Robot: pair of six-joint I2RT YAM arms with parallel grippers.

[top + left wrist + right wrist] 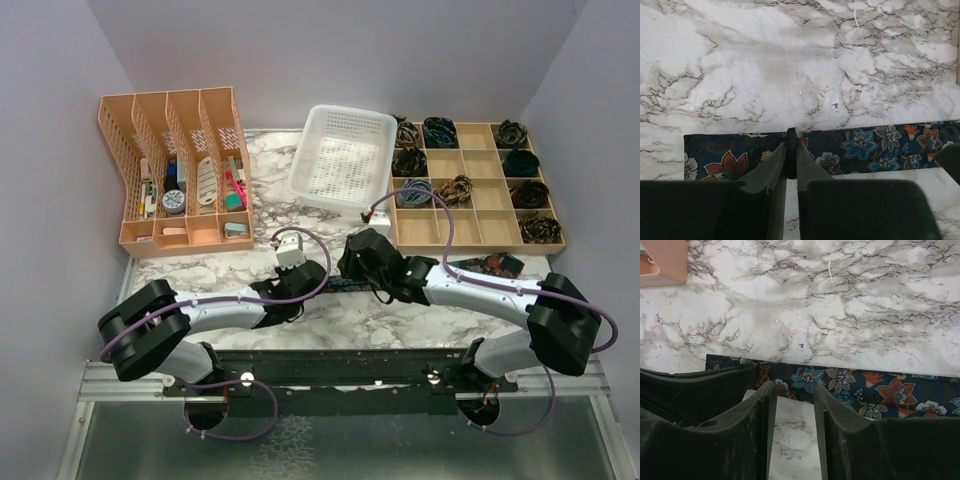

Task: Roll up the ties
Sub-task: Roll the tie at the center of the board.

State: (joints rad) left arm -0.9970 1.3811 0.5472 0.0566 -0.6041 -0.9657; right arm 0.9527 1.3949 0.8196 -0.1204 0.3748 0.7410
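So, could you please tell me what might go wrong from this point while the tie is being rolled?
1. The left claw pinches only a small fold of the tie, so the fabric might slip free once it is pulled.
2. The right claw stands open right beside it, so the two could bump as it closes.
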